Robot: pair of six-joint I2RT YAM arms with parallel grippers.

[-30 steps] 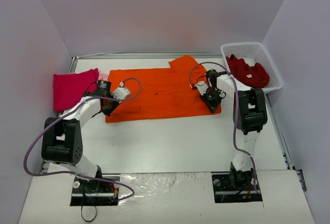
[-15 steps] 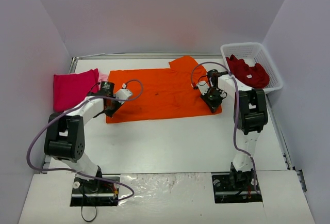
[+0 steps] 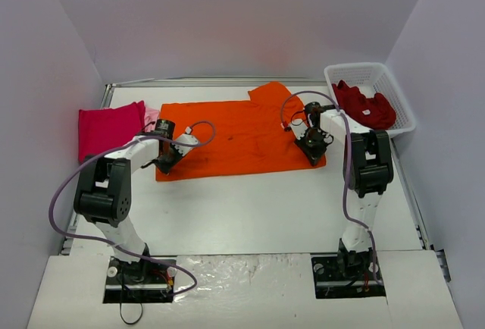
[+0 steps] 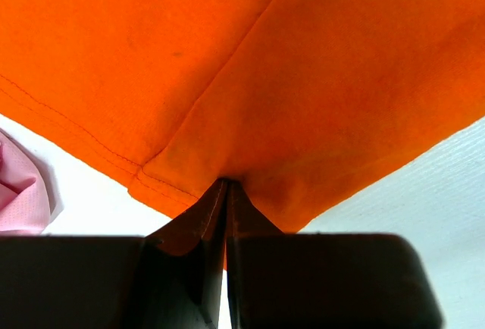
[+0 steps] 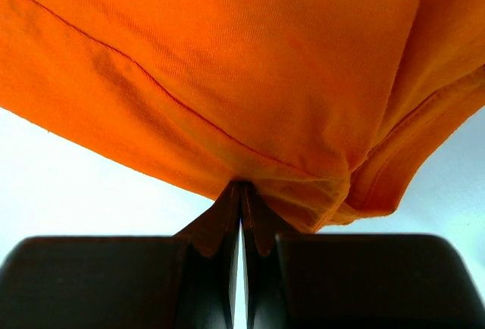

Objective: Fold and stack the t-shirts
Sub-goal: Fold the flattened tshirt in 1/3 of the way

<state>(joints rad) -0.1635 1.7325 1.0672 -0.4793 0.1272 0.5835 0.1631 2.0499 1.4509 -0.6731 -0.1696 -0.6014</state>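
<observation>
1. Left gripper (image 3: 162, 165) has its jaws pressed together on the near left corner of the orange t-shirt (image 3: 242, 136). In the wrist view the dark fingertips (image 4: 206, 215) pinch a hemmed fold, and how much cloth sits between them is hidden.
2. The right gripper (image 3: 314, 155) is likewise clamped on the shirt's near right corner. Its fingertips (image 5: 223, 215) meet under a bunched, stitched edge that covers their ends.
3. The orange t-shirt lies spread across the far middle of the table (image 3: 250, 208), with one sleeve poking toward the far edge. Both wrist views are cropped so tightly that little besides orange cloth and white surface shows.
4. A folded magenta-pink t-shirt (image 3: 106, 130) lies at the left, just beside the orange one.
5. Only a sliver of the pale pink t-shirt (image 3: 152, 114) shows between them; the rest is hidden.
6. Dark red t-shirts (image 3: 364, 105) are heaped in the white basket (image 3: 356, 66) at the far right corner; how many cannot be told.
7. Purple cables (image 3: 198, 128) loop above the shirt near both wrists, and the arms cover its near corners from overhead.
</observation>
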